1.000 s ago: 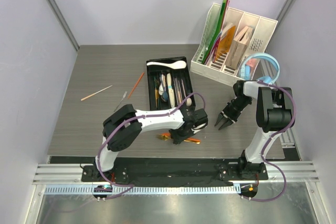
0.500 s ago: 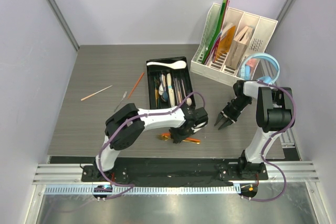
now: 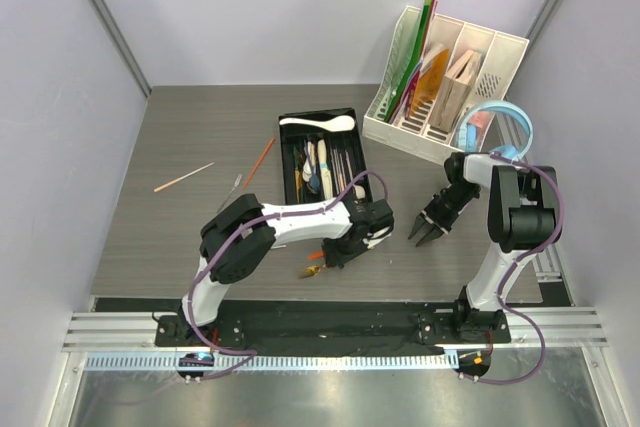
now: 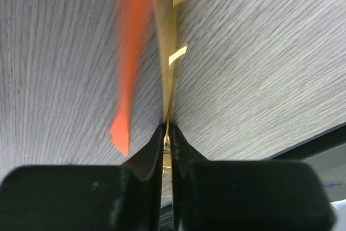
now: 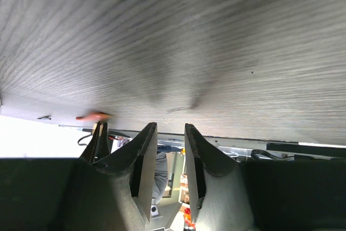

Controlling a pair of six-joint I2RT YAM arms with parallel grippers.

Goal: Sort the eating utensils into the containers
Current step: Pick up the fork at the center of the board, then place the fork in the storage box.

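My left gripper (image 3: 340,250) (image 4: 167,129) is shut on the thin edge of a gold-coloured utensil (image 4: 165,52), whose far end pokes out near the table's front edge (image 3: 309,272). An orange chopstick (image 4: 128,52) lies just left of the jaws, outside them. The black tray (image 3: 318,114) holds a white ceramic spoon (image 3: 318,124) across its top and several steel and wooden pieces in its long compartments. My right gripper (image 3: 421,233) (image 5: 170,129) hovers to the tray's right, open, with nothing between its fingers.
An orange chopstick (image 3: 260,161), a wooden chopstick (image 3: 183,178) and a small steel piece (image 3: 236,187) lie loose left of the tray. A white slotted organiser (image 3: 445,82) and light-blue headphones (image 3: 503,125) stand at the back right.
The left jaws have closed on the gold utensil. The gold and orange pieces that showed on both sides of the gripper now show only to its left. The right arm has not moved.
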